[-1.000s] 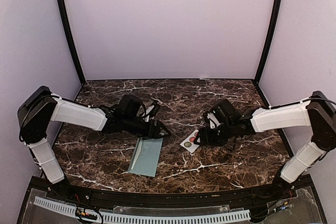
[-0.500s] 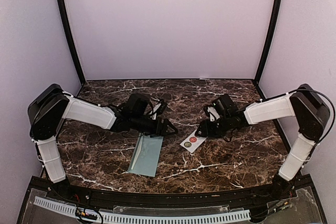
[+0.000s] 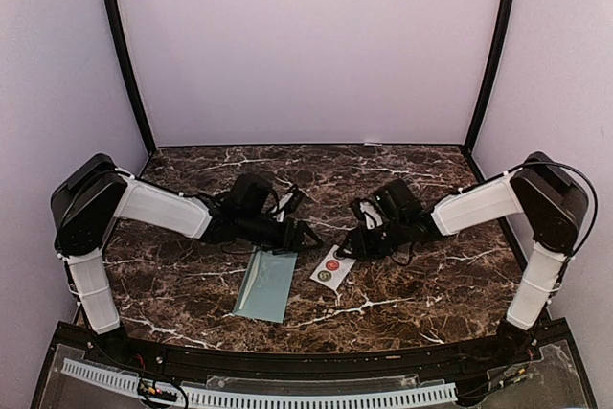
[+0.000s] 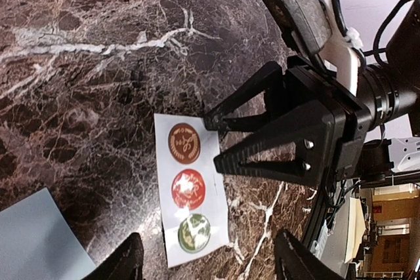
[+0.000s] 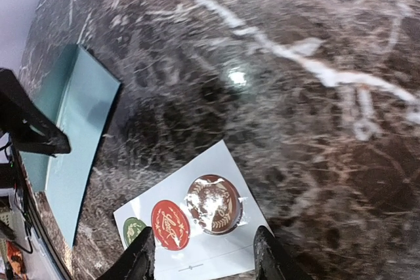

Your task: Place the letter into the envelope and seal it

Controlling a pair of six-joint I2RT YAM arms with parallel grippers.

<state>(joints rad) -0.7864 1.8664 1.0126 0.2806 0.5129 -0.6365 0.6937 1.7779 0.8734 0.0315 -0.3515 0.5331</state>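
My left end effector [image 3: 303, 235] sits close over the surface [image 3: 431, 306] with its fingers [image 4: 128, 261] spread wide and nothing pinched between them. In its wrist view the green end of the sticker strip [image 4: 190, 188] shows in the gap, but it lies flat on the marble rather than in a grip. My right end effector [image 4: 213, 141] faces the left one from across the strip. Its two fingers stand partly spread, with clear daylight between them, and their tips are at the strip's long edge beside the brown and red stickers. I cannot tell whether the lower tip touches the paper or rides just above it, and I see no pinch on it. The envelope [image 3: 265, 286] lies flat on the surface on the near side of my left end effector, its far short edge just beneath that end effector's fingertips in the top view. From my right end effector it is well off to the left, with the sticker strip between the two. The strip is near the envelope's far right corner but apart from it. The envelope shows its pale teal face and a long white strip along its left side, and I cannot tell what is inside it.
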